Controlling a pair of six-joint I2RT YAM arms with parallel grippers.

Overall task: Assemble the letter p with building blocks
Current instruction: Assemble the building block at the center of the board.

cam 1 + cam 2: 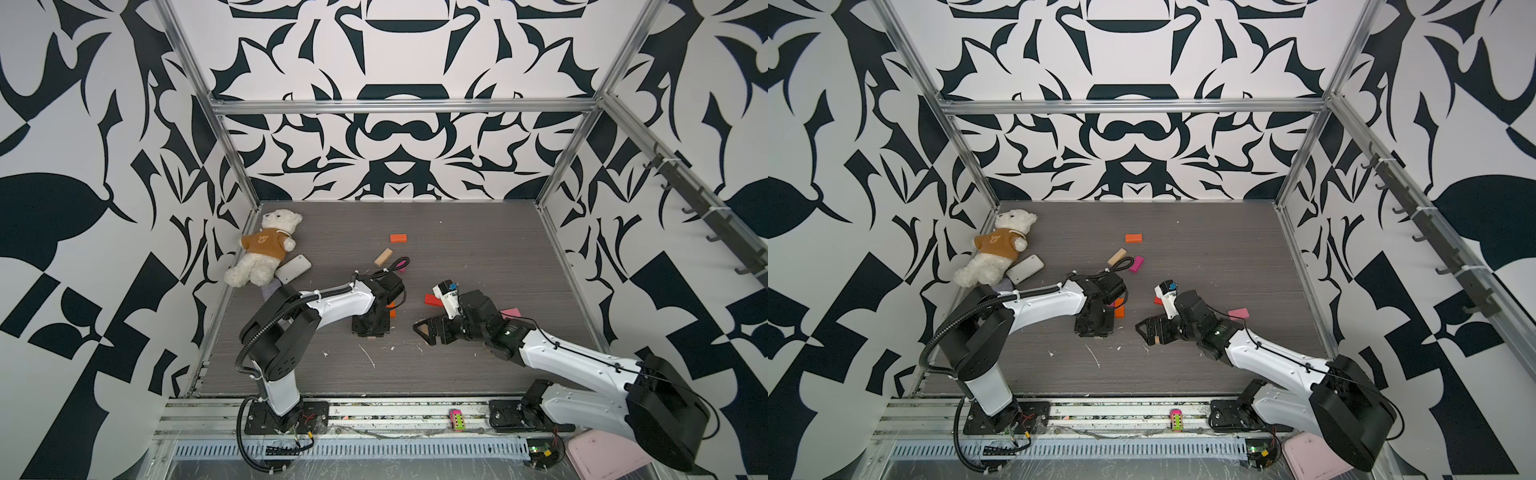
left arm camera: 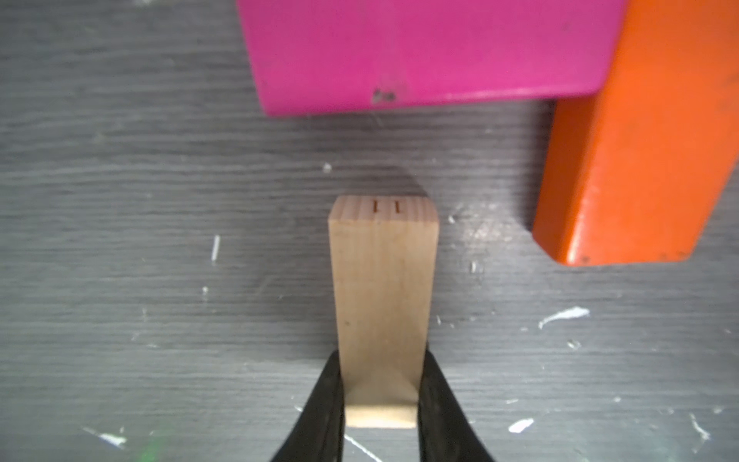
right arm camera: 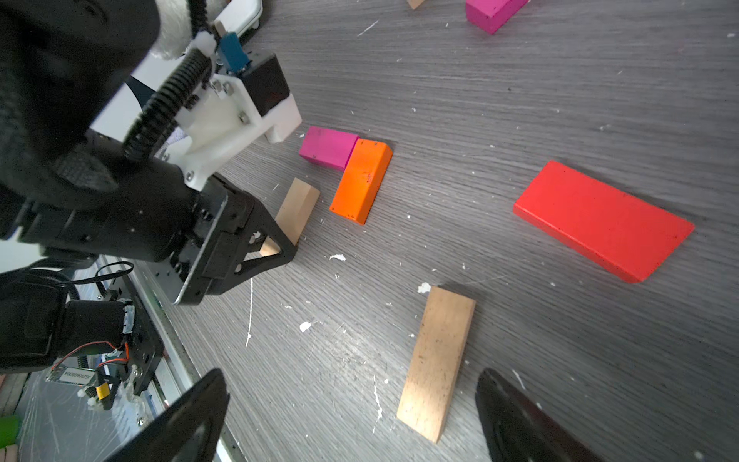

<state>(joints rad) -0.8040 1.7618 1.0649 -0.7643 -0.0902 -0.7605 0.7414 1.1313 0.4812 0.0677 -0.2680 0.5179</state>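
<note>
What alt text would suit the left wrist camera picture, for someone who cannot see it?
The left end effector grips a tan block between two black fingers, over a grey table. Beyond it lie a magenta block and an orange block, touching in an L shape.

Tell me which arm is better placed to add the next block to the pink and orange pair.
Left. The left gripper holds a tan block close to the pink block and orange block; the right gripper is open, holding nothing.
</note>
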